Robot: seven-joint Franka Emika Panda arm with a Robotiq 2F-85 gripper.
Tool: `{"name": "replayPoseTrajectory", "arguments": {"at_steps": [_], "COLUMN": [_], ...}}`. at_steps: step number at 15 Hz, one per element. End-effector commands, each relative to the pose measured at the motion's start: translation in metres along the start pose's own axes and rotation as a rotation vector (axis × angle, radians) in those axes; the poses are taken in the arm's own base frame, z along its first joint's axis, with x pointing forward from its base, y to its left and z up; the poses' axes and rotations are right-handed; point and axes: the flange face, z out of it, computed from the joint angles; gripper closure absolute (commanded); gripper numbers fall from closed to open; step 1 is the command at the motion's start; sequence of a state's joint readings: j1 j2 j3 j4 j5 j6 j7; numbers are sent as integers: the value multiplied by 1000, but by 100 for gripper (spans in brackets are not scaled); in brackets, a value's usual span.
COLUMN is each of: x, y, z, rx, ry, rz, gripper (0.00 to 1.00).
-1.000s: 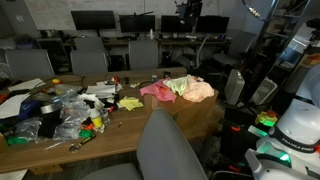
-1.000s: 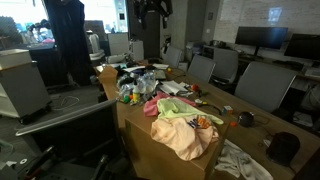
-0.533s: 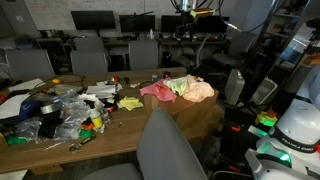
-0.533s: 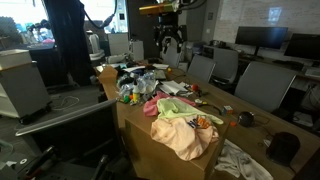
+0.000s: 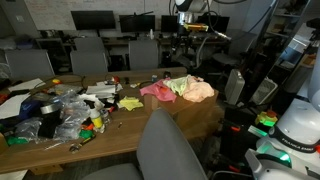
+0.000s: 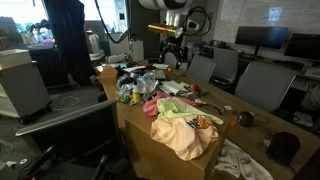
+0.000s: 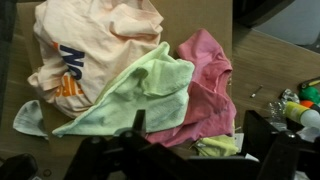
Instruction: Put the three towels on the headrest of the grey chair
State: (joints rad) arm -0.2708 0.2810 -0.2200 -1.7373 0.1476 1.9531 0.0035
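Observation:
Three towels lie in a loose heap at one end of the wooden table (image 5: 150, 135). In the wrist view the peach-orange towel (image 7: 90, 45) is upper left, the pale yellow towel (image 7: 140, 95) is spread in the middle and the pink towel (image 7: 205, 85) is to its right. Both exterior views show the heap: pink (image 5: 155, 90) (image 6: 150, 107), pale yellow (image 5: 180, 86) (image 6: 180, 110), peach (image 5: 202, 91) (image 6: 190, 140). My gripper (image 7: 195, 122) (image 5: 190, 42) (image 6: 171, 55) hangs open, high above them and holding nothing. The grey chair's headrest (image 5: 165, 117) stands at the table's near edge.
Plastic bags, bottles and small clutter (image 5: 60, 110) cover the table's other half. A bright yellow scrap (image 7: 215, 147) lies beside the pink towel. Smaller grey chairs (image 5: 90, 55) line the far side before dark monitors. A dark chair (image 6: 65, 125) stands by the table.
The arm has come down from the top of both exterior views toward the table's towel end. The towels have not moved and the jaws stay open.

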Motion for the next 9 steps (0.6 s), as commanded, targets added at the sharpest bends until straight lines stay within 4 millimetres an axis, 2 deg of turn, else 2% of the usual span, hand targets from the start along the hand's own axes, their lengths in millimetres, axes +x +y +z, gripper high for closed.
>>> {"name": "replayPoseTrajectory", "arguments": {"at_steps": [1, 4, 9], "x": [20, 27, 36], "y": [-16, -32, -59], "z": [1, 18, 68], "rx": [72, 71, 12], "ry": [20, -6, -73], "rz": [2, -11, -25], "gripper": [0, 0, 0]}}
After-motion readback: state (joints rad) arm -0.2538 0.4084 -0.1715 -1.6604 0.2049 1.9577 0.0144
